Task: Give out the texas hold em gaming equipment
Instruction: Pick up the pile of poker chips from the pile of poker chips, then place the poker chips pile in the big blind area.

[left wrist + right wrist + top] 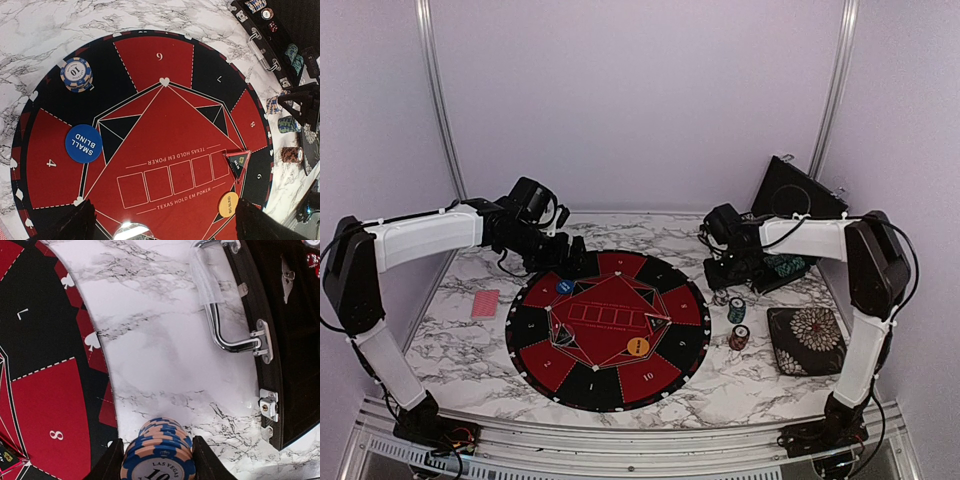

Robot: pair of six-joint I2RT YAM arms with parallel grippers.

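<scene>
We saw the right tool (156,460) reached low beside the black case (280,340), clamped on a chip stack (157,455) above the counter (165,355). Left tool (162,220) hung over the round mat (165,150), fingers spread wide, empty.

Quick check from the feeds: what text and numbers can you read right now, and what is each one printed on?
"SMALL BLIND": blue disc
"TEXAS HOLD EM POKER", twice: mat centre
"4", "6", "7", "8", "9": mat sectors; "10" in the top view
"10": blue chip on mat
"LAS VEGAS", "10": chip stack in right tool
Orange disc: too blurred
Triangular marker: unreadable
</scene>
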